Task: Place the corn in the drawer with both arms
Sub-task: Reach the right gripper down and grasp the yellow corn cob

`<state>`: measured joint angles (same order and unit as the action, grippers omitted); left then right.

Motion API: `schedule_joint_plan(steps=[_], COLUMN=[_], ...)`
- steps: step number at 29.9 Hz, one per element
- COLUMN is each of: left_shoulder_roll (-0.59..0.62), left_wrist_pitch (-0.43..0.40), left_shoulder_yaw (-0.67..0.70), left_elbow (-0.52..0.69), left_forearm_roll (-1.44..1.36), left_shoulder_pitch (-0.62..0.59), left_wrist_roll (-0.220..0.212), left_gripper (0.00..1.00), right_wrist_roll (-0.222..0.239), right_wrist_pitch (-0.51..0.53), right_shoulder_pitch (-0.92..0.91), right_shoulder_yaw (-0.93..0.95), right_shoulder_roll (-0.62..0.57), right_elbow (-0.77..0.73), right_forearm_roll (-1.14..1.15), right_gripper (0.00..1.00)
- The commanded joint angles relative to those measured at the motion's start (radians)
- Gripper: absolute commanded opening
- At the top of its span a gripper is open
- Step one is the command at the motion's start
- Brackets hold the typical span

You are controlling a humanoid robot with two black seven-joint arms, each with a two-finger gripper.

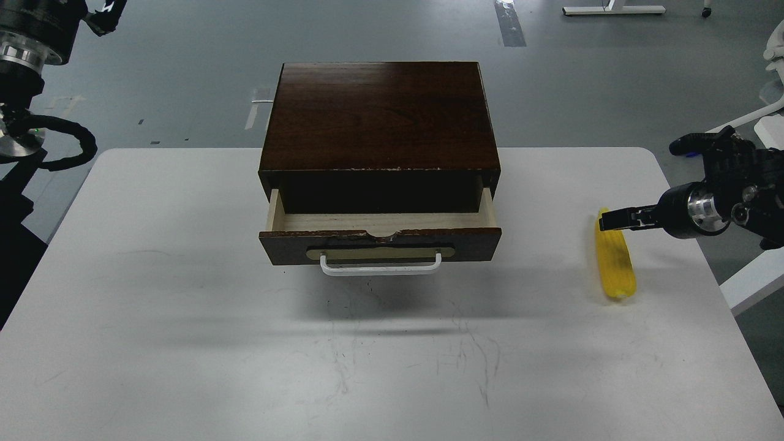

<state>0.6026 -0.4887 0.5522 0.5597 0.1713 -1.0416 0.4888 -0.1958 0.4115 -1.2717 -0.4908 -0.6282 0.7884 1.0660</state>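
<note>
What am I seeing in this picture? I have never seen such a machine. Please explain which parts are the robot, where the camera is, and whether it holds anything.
The camera sits in the robot's head, looking down at a white table. The black parts at the edges are its two arms. The right gripper reaches in from the right, its tip at the far end of a yellow corn lying on the table; I cannot tell if it grips yet. The left gripper is raised at the top left, holding nothing visible. In the middle stands a brown box with its drawer pulled partly open.
</note>
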Motion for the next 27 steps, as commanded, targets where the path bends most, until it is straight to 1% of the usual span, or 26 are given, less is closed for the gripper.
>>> schedule_joint_plan(steps=[1,2,8,11,12,14,15,17,20,21,22,24,27], left_shoulder_roll=[0.019,0.023,0.028,0.029,0.034,0.04,0.042,0.042,0.042,0.043,0.043,0.046,0.048], left_wrist_pitch=[0.0,0.0,0.0,0.0,0.0,0.0,0.0,0.0,0.0,0.0,0.0,0.0,0.0], left_shoulder_yaw=[0.0,0.0,0.0,0.0,0.0,0.0,0.0,-0.002,-0.002,-0.002,0.0,-0.002,-0.002], left_elbow=[0.002,0.002,0.002,0.002,0.002,0.002,0.002,0.002,0.003,0.003,0.003,0.003,0.003], left_forearm_roll=[0.001,0.002,0.005,0.005,0.004,0.004,0.004,0.004,0.004,0.004,0.004,0.004,0.004], left_shoulder_pitch=[0.0,0.0,0.002,0.005,0.005,0.005,0.005,0.005,0.005,0.005,0.005,0.005,0.005], left_wrist_roll=[0.0,0.0,0.0,0.0,0.0,0.0,0.0,0.0,0.0,0.0,0.0,0.0,0.0], left_gripper=[0.98,0.98,0.98,0.98,0.98,0.98,0.98,0.98,0.98,0.98,0.98,0.98,0.98], right_wrist_roll=[0.002,0.002,0.002,0.004,0.006,0.007,0.015,0.025,0.027,0.027,0.029,0.029,0.027], right_wrist_pitch=[-0.028,-0.039,-0.053,-0.053,-0.053,-0.053,-0.054,-0.054,-0.057,-0.059,-0.059,-0.068,-0.068], right_shoulder_pitch=[0.028,0.041,0.069,0.086,0.095,0.104,0.115,0.124,0.129,0.129,0.127,0.123,0.115], right_shoulder_yaw=[0.0,0.0,0.009,0.009,0.009,0.009,0.009,0.009,0.014,0.015,0.015,0.023,0.064], right_shoulder_roll=[0.027,0.042,0.097,0.102,0.102,0.104,0.104,0.104,0.104,0.104,0.104,0.104,0.101], right_elbow=[-0.049,-0.064,-0.074,-0.084,-0.101,-0.118,-0.132,-0.137,-0.133,-0.133,-0.135,-0.13,-0.11], right_forearm_roll=[0.003,0.002,-0.001,-0.001,-0.001,-0.001,-0.001,-0.001,-0.003,-0.008,-0.009,-0.014,-0.024], right_gripper=[0.94,0.9,0.9,0.85,0.79,0.73,0.67,0.65,0.62,0.52,0.45,0.17,0.08])
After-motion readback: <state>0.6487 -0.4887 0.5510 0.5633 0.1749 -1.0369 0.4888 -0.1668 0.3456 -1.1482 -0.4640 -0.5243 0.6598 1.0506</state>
